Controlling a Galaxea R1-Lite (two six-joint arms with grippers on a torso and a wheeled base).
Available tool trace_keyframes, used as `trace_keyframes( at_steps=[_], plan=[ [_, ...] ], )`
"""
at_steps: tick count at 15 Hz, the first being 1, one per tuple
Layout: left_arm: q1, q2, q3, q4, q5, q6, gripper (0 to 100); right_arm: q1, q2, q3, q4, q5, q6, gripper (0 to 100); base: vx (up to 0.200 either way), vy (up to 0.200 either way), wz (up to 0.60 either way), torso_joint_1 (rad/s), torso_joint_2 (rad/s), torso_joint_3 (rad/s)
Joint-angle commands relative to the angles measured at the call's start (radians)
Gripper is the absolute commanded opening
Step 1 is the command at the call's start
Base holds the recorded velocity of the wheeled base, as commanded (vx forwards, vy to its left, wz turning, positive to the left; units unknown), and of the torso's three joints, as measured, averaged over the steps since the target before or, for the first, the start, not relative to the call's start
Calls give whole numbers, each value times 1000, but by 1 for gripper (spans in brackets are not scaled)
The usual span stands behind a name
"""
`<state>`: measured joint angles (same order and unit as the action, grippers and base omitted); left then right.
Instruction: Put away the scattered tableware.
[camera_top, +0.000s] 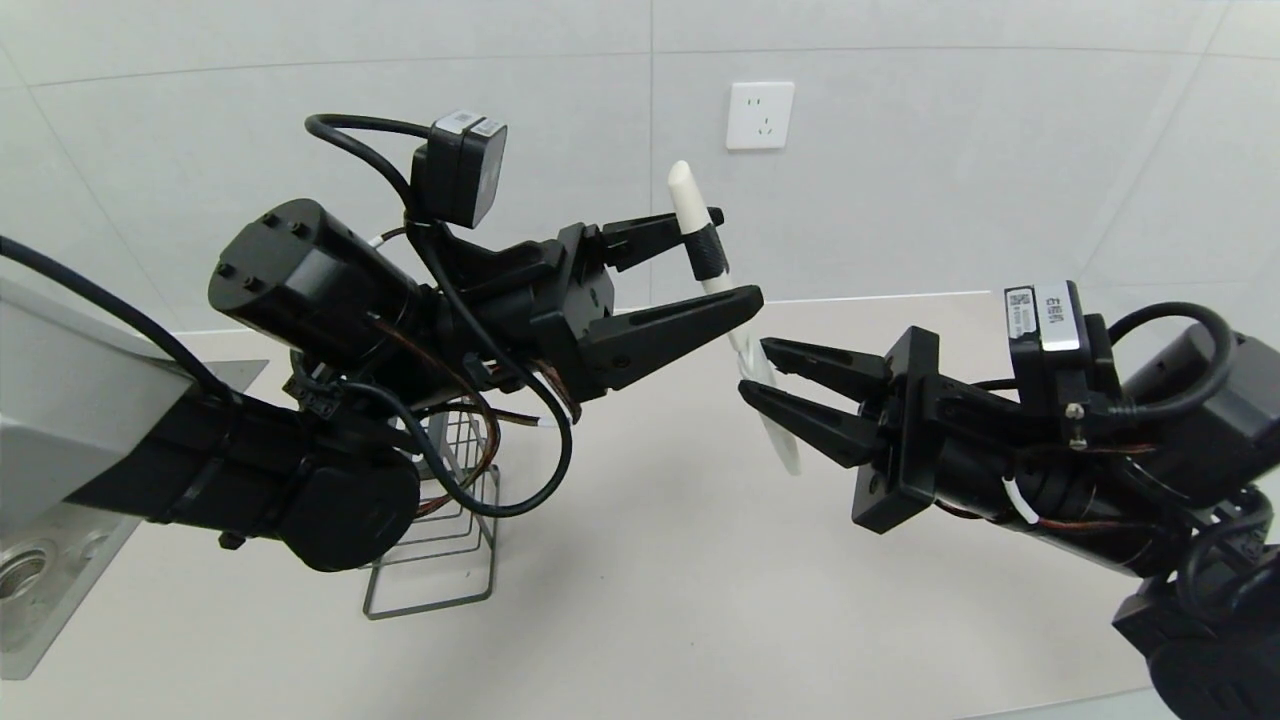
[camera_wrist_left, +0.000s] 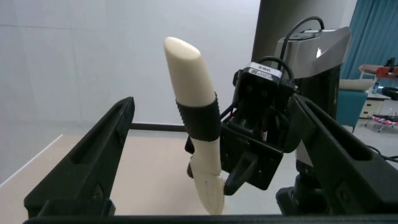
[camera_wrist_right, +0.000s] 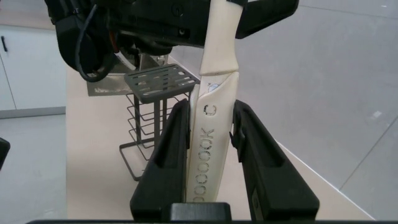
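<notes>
1. Pale countertop (camera_top: 650, 580) against a grey tiled wall; sink (camera_top: 60, 545) at far left.
2. Wire rack (camera_top: 494, 540) standing on the counter beneath the left arm, probably the drop-off point.
3. Left gripper (camera_top: 732, 255): jaws apart, straddling the utensil's handle, with gaps on both sides in the left wrist view.
4. White flat-bladed utensil (camera_top: 697, 225): roughly upright in mid-air above the counter, handle up, between the two grippers.
5. Right gripper (camera_top: 757, 368): clamped on the blade.
6. Progress: looks mid-handover, nothing stowed yet. Left to do: close left, release right, drop into rack.
</notes>
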<state>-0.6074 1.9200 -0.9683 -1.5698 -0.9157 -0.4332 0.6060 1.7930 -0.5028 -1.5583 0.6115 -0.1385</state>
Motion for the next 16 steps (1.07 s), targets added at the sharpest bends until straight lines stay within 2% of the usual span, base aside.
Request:
trace_keyframes(
  at_steps=[1,8,9,13,15,16],
  plan=[
    [0,-3,0,-1,0,2,0,3,0,0,0,1,-1,0,0,0,0,0,0,0],
    [2,-4,-1,-1,0,11,0,5,-1,1,-3,-2,-41,0,0,0,0,0,0,0],
    [2,-4,-1,-1,0,11,0,5,-1,1,-3,-2,-42,100,0,0,0,0,0,0],
    [25,-7,2,-1,18,21,0,-5,-32,30,-3,-10,-47,100,0,0,0,0,0,0],
    [40,-6,5,-1,58,82,0,-46,-110,138,1,-82,-55,100,0,0,0,0,0,0],
    [41,-9,8,-1,58,108,0,-55,-156,191,1,-108,-56,100,0,0,0,0,0,0]
  ],
)
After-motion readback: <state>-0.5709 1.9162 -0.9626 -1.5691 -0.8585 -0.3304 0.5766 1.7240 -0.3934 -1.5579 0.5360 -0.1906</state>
